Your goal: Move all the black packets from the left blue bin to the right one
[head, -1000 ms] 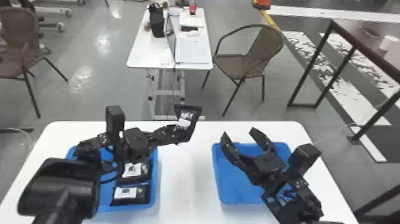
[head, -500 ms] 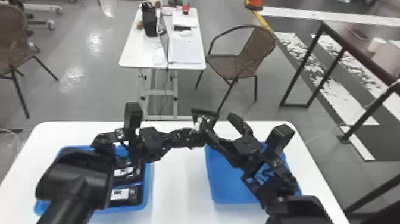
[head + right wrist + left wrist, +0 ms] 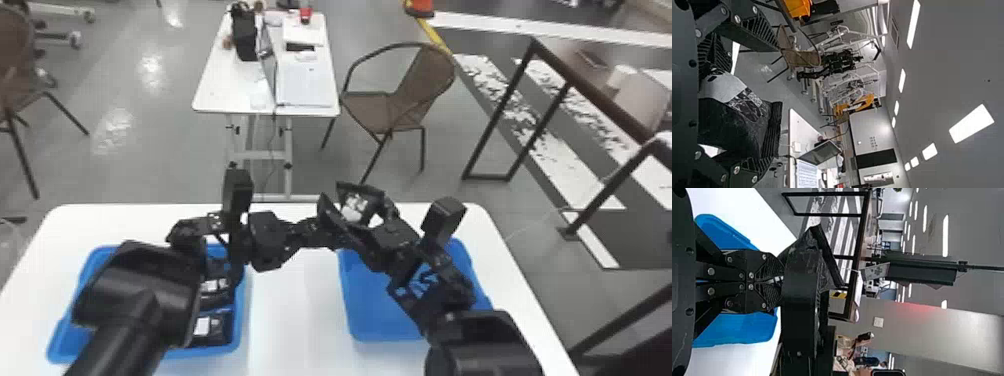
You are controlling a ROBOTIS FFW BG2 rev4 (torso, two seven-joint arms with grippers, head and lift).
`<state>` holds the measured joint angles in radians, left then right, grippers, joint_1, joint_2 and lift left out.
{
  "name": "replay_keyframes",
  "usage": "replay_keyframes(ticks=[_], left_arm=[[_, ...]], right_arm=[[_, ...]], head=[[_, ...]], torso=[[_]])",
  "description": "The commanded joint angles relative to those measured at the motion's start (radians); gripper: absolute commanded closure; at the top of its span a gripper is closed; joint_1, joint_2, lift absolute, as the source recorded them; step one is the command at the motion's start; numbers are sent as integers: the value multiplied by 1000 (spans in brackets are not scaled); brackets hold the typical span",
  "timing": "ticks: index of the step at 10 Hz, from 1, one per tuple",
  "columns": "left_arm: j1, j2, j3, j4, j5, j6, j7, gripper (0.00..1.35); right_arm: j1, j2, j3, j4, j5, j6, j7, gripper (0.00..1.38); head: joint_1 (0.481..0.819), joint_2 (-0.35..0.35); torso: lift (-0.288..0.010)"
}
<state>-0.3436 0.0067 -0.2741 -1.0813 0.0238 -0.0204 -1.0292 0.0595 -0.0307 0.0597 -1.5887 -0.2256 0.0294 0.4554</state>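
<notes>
Black packet (image 3: 740, 127): up above the bench (image 3: 285, 320), held at its pale-labelled end by my left gripper (image 3: 782, 280), whose jaws are closed tight with no more than a sliver between them. My right gripper (image 3: 774, 103) stands with jaws wide apart, one on each side of the packet, which it does not appear to be gripping.

Handling, in my judgement: light, soft-walled, creased film, faintly glossy and so liable to slide; stiffer along the ribbed seam (image 3: 774, 129). Unlikely to break, though a hard pinch may crumple it. Recommended hold: right jaws across the fuller body, clear of the left pinch, not the thin seam alone; left to release only once that grip bears.

Further packets (image 3: 215, 327) lie in the left blue bin (image 3: 175, 354); the right blue bin (image 3: 385, 310) awaits delivery.
</notes>
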Motion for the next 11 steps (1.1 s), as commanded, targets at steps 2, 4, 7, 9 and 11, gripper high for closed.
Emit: replay_keyframes(ticks=[2, 4, 7, 9, 11], left_arm=[[2, 1, -2, 1, 5, 0, 0, 1188], [8, 1, 15, 1, 5, -1, 6, 1168], [44, 3, 52, -12, 47, 11, 64, 630], [137, 4, 156, -106, 42, 31, 118, 185], [259, 4, 286, -281, 47, 34, 202, 98]], right_arm=[[-9, 0, 0, 12, -15, 26, -1, 1059], [6, 0, 0, 10, -23, 29, -1, 1227], [13, 0, -26, 13, -63, 27, -4, 1227], [19, 0, -100, 12, -83, 29, -4, 1227], [23, -3, -167, 61, -101, 29, -3, 1225]], head=[[695, -174], [695, -172], [695, -162], [695, -160], [695, -149]], torso=[[0], [0], [0], [0], [0]])
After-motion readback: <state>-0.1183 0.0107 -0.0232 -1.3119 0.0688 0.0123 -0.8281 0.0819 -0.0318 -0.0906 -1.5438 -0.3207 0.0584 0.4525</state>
